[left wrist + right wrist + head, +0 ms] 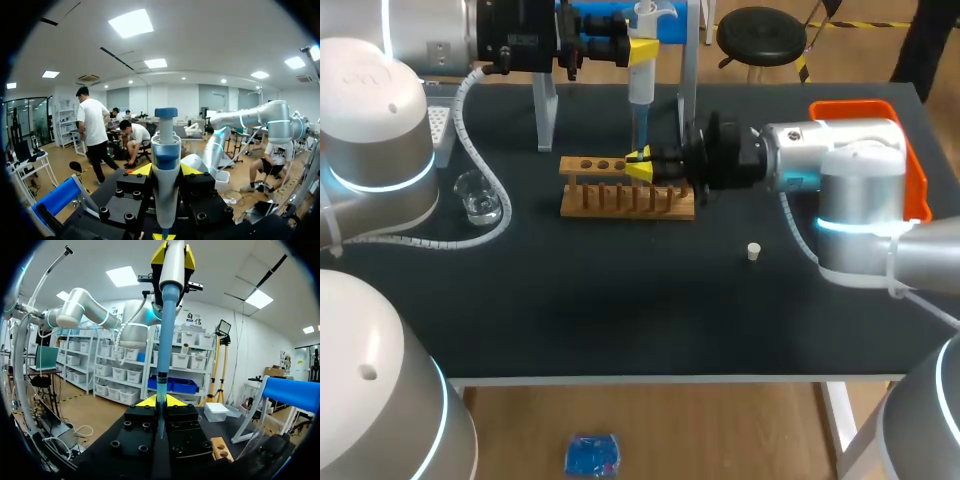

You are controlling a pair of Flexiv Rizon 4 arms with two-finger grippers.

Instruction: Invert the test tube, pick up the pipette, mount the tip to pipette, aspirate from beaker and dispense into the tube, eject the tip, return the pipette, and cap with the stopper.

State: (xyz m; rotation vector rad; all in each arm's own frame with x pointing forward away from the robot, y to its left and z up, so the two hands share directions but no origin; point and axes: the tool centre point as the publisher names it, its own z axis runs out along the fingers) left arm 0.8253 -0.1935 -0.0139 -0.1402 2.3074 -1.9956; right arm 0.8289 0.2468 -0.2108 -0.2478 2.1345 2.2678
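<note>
Pipette tip (160, 412): you hold it upright between the fingers of your right gripper (638, 167), just above the wooden rack (620, 200), near the table's middle.
Right fingers: narrow, closed on the tip from two sides.
Pipette (641, 70): it hangs vertical in your left gripper (642, 48), directly over the tip and just in front of its stand (688, 70).
Left fingers: clamped on the pipette's body, one at each side.
Tip (168, 330): it is mounted, long and blue. In the right wrist view its end reaches down between your right fingers, which grip it.
Step in hand: I judge this to be the mounting of the tip on the pipette. The draw from the beaker (477, 195) is still to come, and the pipette is well apart from it.
Liquid: the pictures do not let me tell whether any has gone into the tube.
Next move: open your right gripper to let go of the mounted tip, and back your right arm away. Then carry the pipette to the beaker to draw up the liquid.
Stopper (753, 251): it lies alone on the table near your right arm, ready for the capping.
</note>
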